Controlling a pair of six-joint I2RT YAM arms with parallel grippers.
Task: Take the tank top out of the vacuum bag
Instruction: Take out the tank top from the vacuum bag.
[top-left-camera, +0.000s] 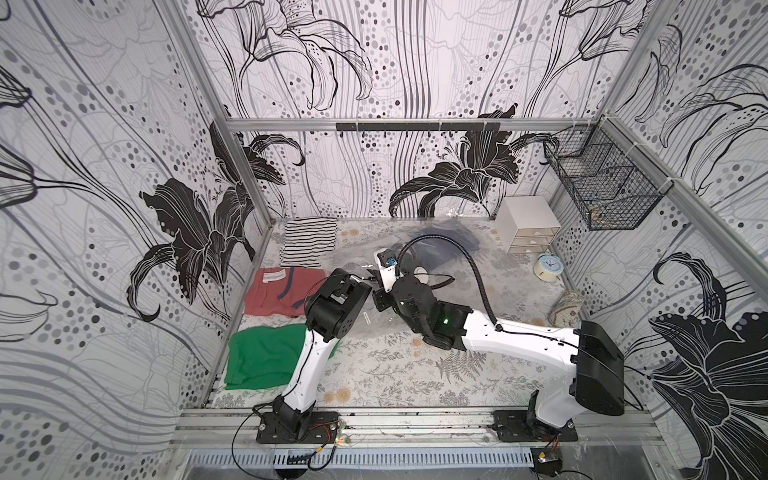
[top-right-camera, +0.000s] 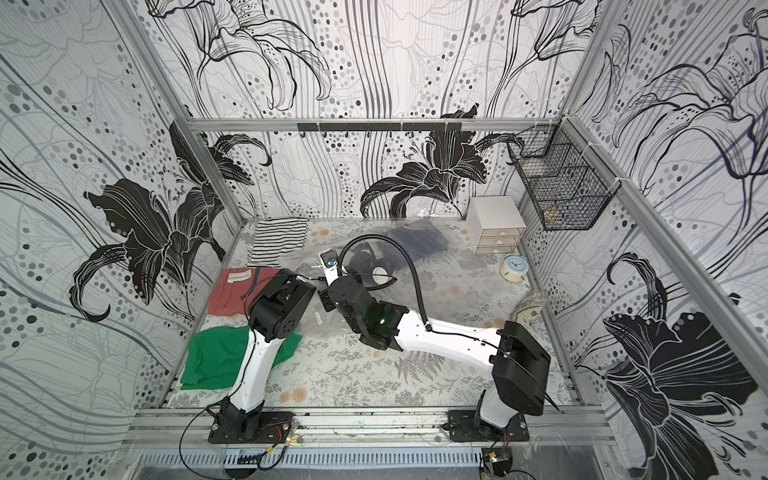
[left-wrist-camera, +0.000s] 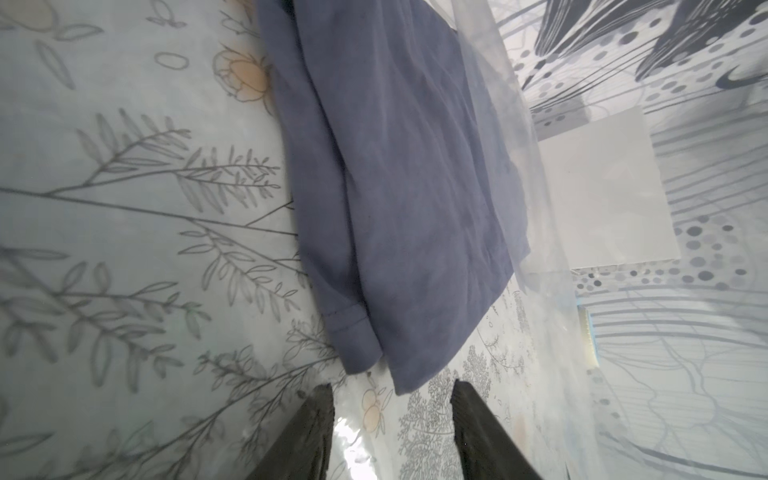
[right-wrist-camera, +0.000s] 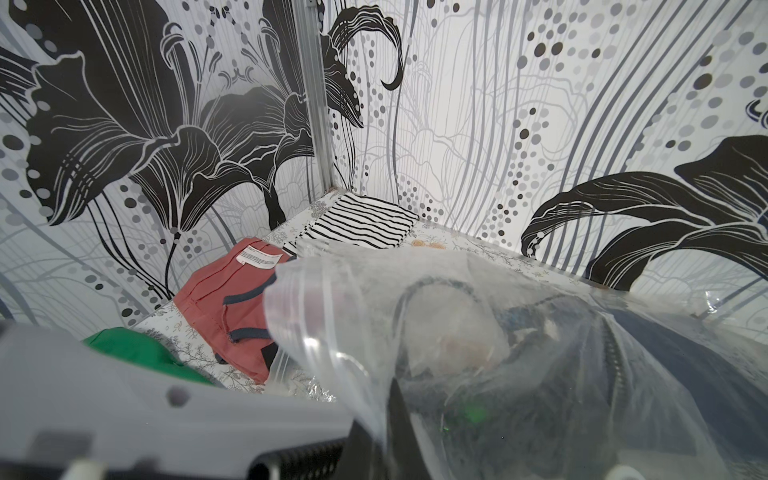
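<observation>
In both top views the bag (top-left-camera: 357, 255) (top-right-camera: 307, 262) lies across mid-table, its far end close to the back wall. The tank top (top-left-camera: 453, 241), dark blue, sits deep in that far end, just beside the drawers (top-left-camera: 528, 224). Both wrists crowd together at the near end of the bag, so a knock between them is likely. The left side is filled by striped (top-left-camera: 309, 243), red (top-left-camera: 282, 295) and green (top-left-camera: 266, 357) cloths. The open room is the bare table (top-left-camera: 415, 374) in front.

In the left wrist view the left gripper (left-wrist-camera: 390, 395) is released, with nothing between its jaws but glinting film, and the tank top's hem is just ahead. Whether it is inside the mouth I cannot tell. Closing here could pinch film along with cloth.

In the right wrist view the right gripper (right-wrist-camera: 380, 432) is clenched on the bag's zip edge and holds the mouth up. If that film slips free, the whole bag would likely drag forward with the top — toward the cloths.
</observation>
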